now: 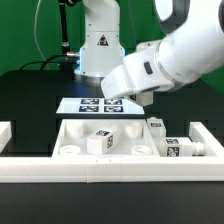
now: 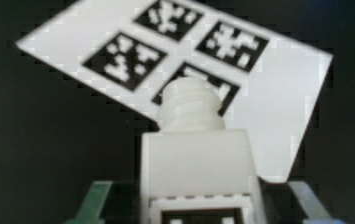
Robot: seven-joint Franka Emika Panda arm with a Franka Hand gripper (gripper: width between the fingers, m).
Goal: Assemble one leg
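Note:
My gripper hangs over the end of the marker board on the exterior view's right. In the wrist view my gripper is shut on a leg, a white blocky post. Its narrower peg end points away toward the marker board, and a tag shows at its near end. A green finger and a blue finger flank the leg. In the exterior view the held leg shows below the hand. Another leg lies on the large white panel.
Two more tagged legs lie at the exterior view's right, beside the panel. A white rail runs along the front. The arm's base stands behind the marker board.

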